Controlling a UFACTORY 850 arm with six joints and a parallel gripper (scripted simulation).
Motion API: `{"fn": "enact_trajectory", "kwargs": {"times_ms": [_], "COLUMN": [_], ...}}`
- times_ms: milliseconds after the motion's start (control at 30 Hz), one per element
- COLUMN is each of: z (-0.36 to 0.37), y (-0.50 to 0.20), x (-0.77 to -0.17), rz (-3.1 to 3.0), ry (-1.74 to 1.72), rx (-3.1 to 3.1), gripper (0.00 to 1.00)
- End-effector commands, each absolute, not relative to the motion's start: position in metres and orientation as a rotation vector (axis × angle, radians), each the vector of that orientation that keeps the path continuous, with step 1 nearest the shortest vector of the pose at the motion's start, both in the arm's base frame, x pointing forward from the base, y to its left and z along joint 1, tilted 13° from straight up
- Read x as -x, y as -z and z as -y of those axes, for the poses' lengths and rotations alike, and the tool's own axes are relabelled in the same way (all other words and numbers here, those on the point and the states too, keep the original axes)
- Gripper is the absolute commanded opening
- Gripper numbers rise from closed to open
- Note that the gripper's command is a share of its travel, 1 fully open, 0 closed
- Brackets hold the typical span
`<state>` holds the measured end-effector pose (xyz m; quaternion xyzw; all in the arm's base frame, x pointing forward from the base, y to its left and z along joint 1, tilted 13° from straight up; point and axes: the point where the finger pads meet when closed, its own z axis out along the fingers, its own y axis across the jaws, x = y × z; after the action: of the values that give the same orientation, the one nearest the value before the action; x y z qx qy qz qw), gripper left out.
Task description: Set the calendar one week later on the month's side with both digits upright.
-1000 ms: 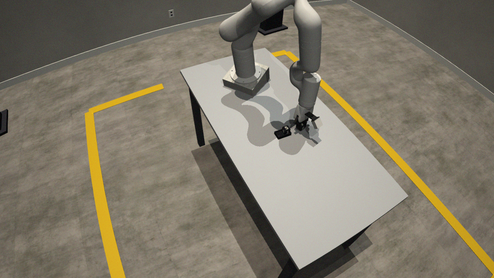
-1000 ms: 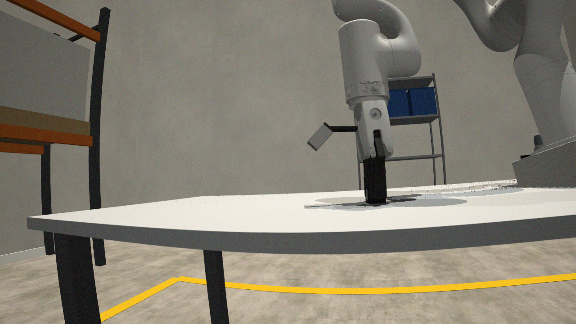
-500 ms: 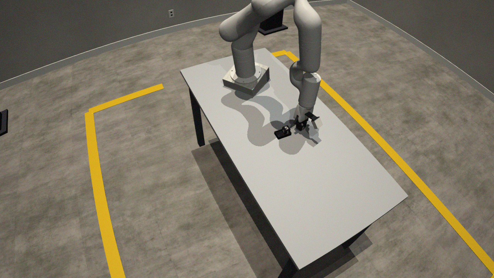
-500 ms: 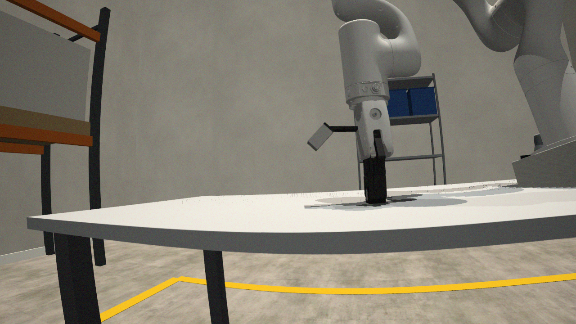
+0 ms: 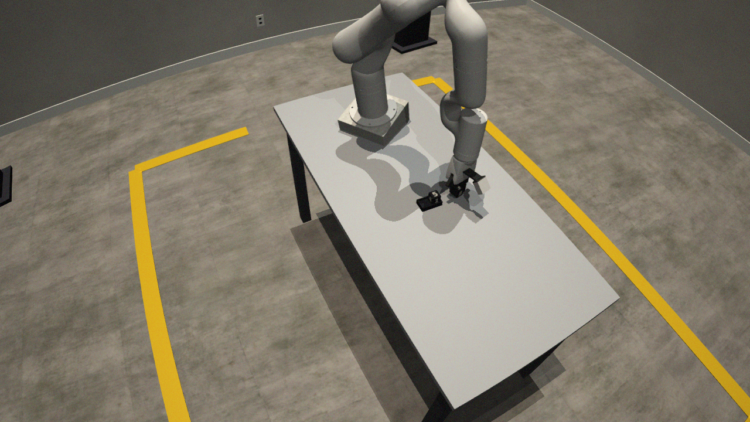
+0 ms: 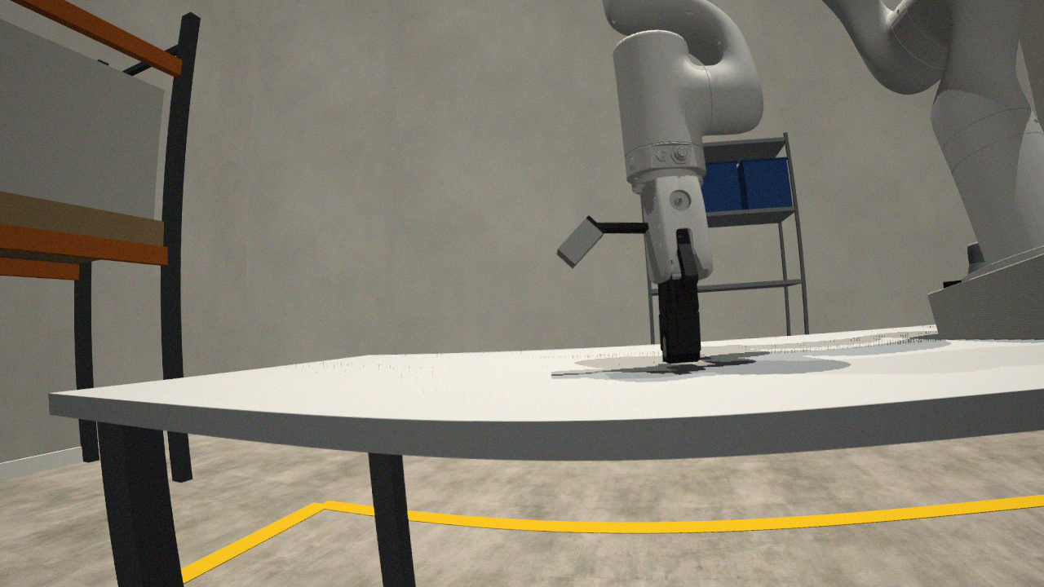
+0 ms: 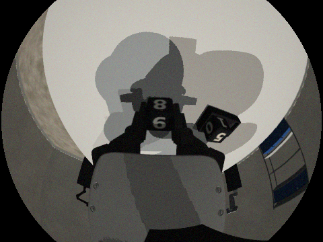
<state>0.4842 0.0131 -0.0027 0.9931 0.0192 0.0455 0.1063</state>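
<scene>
Black tray (image 5: 422, 206) (image 7: 235, 123) holding one numbered cube (image 5: 434, 196) (image 7: 217, 131) — fingers (image 5: 450, 181), part-open, gripping another black cube (image 5: 458, 189) (image 7: 159, 114) beside it

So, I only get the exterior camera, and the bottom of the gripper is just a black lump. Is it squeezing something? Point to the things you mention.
Observer: Yes. The wrist view shows the gripper (image 5: 457, 186) (image 6: 680, 356) (image 7: 159, 111) shut on a dark cube (image 5: 458, 190) (image 7: 159, 113).
Operator: Cool! Where's the other cube? I can't see that one at all.
Observer: The other cube (image 5: 435, 196) (image 7: 215, 128) is in the black tray (image 5: 422, 204) (image 7: 215, 109), beside the gripper.
Operator: Can you read any number on it?
Observer: Yes, a white 5 shows on it in the top view.
</scene>
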Motion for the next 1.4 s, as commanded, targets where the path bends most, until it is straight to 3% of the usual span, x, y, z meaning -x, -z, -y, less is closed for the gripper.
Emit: {"fn": "enact_trajectory", "kwargs": {"times_ms": [0, 433, 1367], "z": [-0.016, -0.031, -0.033], "y": [-0.009, -0.081, -0.089], "x": [-0.484, -0.477, -0.476], "rz": [-0.057, -0.057, -0.264], "ry": [-0.133, -0.133, -0.111], "rx": [-2.925, -2.925, -2.909], "gripper": [0.29, 0.29, 0.29]}}
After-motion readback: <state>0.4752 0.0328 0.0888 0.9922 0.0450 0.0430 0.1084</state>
